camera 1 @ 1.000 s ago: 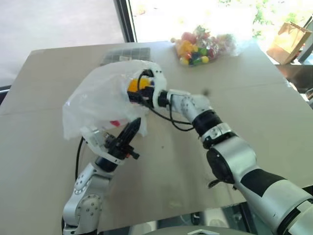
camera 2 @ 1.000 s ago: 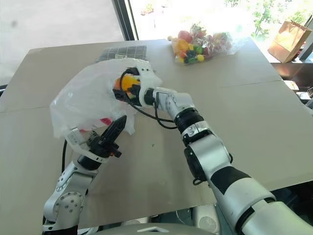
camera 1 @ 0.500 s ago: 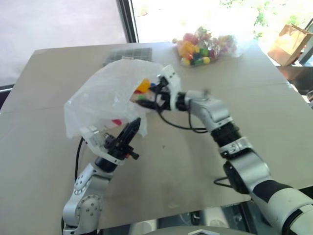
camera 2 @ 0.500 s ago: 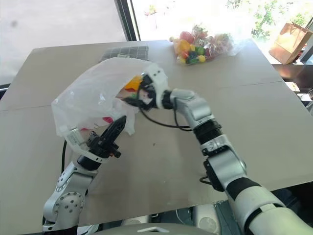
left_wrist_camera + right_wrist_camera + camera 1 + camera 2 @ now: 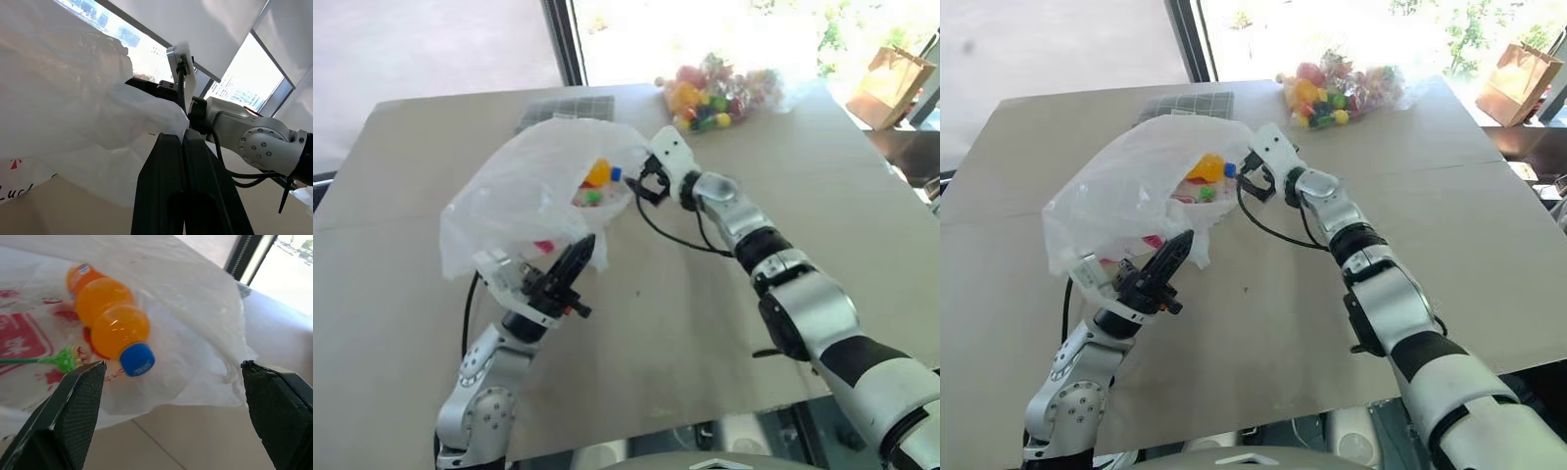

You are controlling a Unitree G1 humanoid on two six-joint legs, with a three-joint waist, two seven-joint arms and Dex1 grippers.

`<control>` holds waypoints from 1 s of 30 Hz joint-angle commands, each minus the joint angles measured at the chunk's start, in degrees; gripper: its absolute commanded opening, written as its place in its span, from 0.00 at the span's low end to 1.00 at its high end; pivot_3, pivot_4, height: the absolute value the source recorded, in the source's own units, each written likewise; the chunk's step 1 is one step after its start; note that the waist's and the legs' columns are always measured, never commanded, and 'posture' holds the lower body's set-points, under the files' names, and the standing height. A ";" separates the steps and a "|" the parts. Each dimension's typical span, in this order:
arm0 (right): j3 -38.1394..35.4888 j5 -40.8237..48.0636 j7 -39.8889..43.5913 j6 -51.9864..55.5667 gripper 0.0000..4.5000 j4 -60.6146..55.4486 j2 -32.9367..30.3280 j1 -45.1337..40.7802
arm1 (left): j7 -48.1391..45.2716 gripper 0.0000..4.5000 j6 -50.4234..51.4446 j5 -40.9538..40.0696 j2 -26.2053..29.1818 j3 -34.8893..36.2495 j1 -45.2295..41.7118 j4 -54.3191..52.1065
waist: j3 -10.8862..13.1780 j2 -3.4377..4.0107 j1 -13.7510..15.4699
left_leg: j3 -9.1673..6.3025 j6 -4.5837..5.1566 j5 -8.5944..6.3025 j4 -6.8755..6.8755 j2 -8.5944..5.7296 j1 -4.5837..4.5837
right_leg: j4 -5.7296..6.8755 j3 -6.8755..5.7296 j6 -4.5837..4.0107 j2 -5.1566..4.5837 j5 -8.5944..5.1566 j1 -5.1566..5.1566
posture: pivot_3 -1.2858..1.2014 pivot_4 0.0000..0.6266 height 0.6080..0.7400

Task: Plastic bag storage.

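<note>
plastic bag (image 5: 524, 196), mouth facing right gripper (image 5: 641, 186)

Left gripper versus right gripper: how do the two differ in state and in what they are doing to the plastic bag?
The left gripper is shut on the plastic bag, pinching its edge; the right gripper is open and holds nothing. The left gripper rises from below the bag's near edge; the right gripper sits at the bag's mouth, facing the orange bottle inside. Both have black fingers and hover above the table.

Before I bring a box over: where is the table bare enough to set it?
Free: the beige table's stretch beyond the right gripper, below the clear bag of colourful round pieces. Crowded: around the translucent white plastic bag pinched by the left gripper.
</note>
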 commanded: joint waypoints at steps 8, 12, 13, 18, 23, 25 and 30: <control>-8.43 -0.37 -8.11 -1.95 0.99 5.90 2.22 -5.15 | 2.31 0.00 -2.34 1.56 -1.48 -0.02 4.90 -6.30 | 0.01 0.01 -0.30 | -0.01 0.01 -0.01 -0.04 0.03 0.01 | 0.00 0.00 -0.01 0.01 0.00 -0.01 | 0.52 0.24 1.00; -10.22 -0.69 -6.29 -1.16 0.99 6.64 3.51 -6.44 | 3.56 0.00 -2.78 2.18 -1.86 -0.06 6.36 -8.25 | 0.01 0.02 -0.29 | -0.01 0.13 -0.07 -0.04 0.03 0.01 | 0.03 0.00 -0.01 0.01 0.00 -0.01 | 0.52 0.24 1.00; -10.48 -0.99 -6.23 -1.13 0.99 6.79 3.78 -6.98 | 3.81 0.00 -2.87 2.35 -2.02 -0.30 7.14 -9.08 | 0.01 0.02 -0.29 | -0.02 0.17 -0.10 -0.04 0.03 0.01 | 0.03 0.00 -0.01 0.01 0.00 -0.01 | 0.52 0.24 1.00; -10.98 -2.94 -6.06 -1.23 0.79 7.10 4.52 -8.23 | 4.67 0.00 -2.22 2.49 -2.28 -2.14 10.87 -12.18 | 0.01 0.02 -0.19 | -0.03 0.17 -0.10 -0.04 0.03 0.01 | -0.01 -0.01 -0.02 0.00 0.00 -0.01 | 0.52 0.24 1.00; -10.02 -5.78 -5.79 -0.71 0.26 7.35 5.32 -7.46 | 4.97 0.00 -2.39 2.39 -1.60 -2.54 12.59 -13.04 | 0.02 0.03 -0.22 | -0.05 0.19 -0.11 -0.04 0.03 0.01 | 0.01 -0.03 -0.02 0.00 -0.01 -0.01 | 0.52 0.24 1.00; -10.10 -6.46 -5.98 -0.70 0.03 7.40 5.56 -7.19 | 5.09 0.00 -2.34 2.05 -1.16 -2.05 13.18 -13.58 | 0.02 0.03 -0.24 | -0.05 0.19 -0.11 -0.04 0.03 0.01 | 0.03 -0.03 -0.02 0.00 0.00 -0.02 | 0.52 0.24 1.00; -10.63 -7.38 -6.24 -0.71 0.01 7.39 5.85 -7.14 | 5.91 0.00 -1.93 1.08 -0.23 -1.07 13.90 -14.60 | 0.02 0.03 -0.26 | -0.04 0.19 -0.11 -0.04 0.03 0.01 | 0.01 -0.02 -0.03 0.00 0.00 -0.02 | 0.52 0.24 1.00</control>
